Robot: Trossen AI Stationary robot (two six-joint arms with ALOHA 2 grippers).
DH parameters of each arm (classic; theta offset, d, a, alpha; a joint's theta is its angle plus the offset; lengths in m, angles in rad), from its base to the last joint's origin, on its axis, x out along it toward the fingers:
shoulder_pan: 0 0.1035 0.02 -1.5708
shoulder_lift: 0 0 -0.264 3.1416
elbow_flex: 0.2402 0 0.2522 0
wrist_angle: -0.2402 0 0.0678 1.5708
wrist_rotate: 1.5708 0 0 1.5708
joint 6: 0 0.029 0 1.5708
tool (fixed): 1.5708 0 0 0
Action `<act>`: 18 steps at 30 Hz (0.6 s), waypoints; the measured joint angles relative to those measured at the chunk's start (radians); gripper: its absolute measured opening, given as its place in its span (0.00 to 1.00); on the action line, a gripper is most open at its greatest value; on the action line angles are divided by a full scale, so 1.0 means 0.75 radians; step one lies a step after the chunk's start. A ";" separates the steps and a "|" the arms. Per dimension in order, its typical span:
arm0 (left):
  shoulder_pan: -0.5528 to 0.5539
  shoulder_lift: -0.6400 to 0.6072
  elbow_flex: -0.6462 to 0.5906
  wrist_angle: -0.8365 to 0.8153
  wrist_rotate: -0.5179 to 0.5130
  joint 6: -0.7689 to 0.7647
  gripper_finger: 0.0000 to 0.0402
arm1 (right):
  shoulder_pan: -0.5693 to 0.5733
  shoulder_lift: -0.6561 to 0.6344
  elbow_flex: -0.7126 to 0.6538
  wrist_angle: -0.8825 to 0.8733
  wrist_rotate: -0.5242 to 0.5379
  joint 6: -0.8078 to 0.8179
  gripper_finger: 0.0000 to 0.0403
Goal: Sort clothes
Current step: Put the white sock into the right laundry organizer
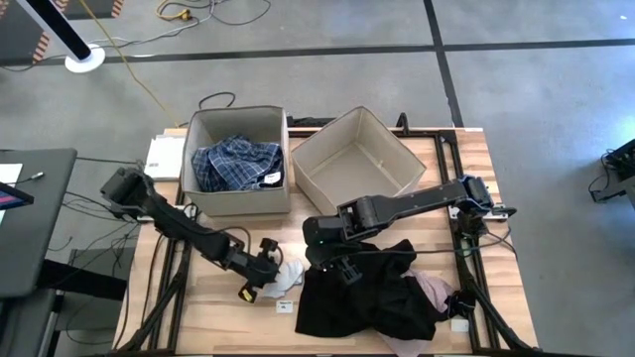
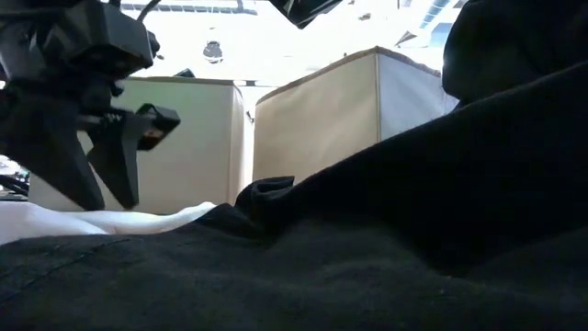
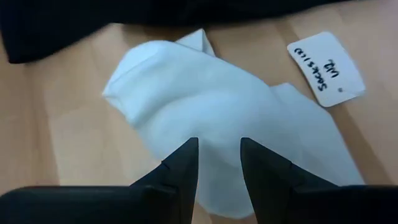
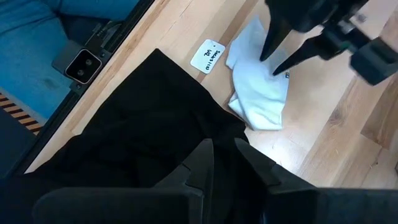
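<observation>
We noted a small white sock (image 3: 211, 118), soft and crumpled, lying on the wooden table (image 1: 213, 297) beside a paper tag (image 3: 326, 68), with the left gripper (image 3: 217, 165) just above it, fingers parted narrowly and holding nothing. The large black garment (image 1: 367, 293) lay spread along the table's near edge with a pink piece (image 1: 435, 290) against it, and the right gripper (image 4: 222, 163) sat over its edge, fingers slightly apart with no cloth between them. Behind stood two beige boxes, the left box (image 1: 236, 159) holding a plaid shirt (image 1: 233, 164) and the right box (image 1: 357, 159) bare, on the table.
</observation>
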 joint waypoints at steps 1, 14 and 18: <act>0.000 0.018 0.000 0.012 0.000 0.005 0.28 | 0.001 0.000 0.000 0.000 0.000 0.003 0.19; -0.002 0.085 0.004 0.046 0.002 0.047 0.01 | 0.007 0.000 0.000 0.002 0.000 0.010 0.19; -0.010 0.025 0.019 -0.001 -0.002 0.085 0.01 | 0.007 0.000 -0.001 0.001 0.000 0.029 0.19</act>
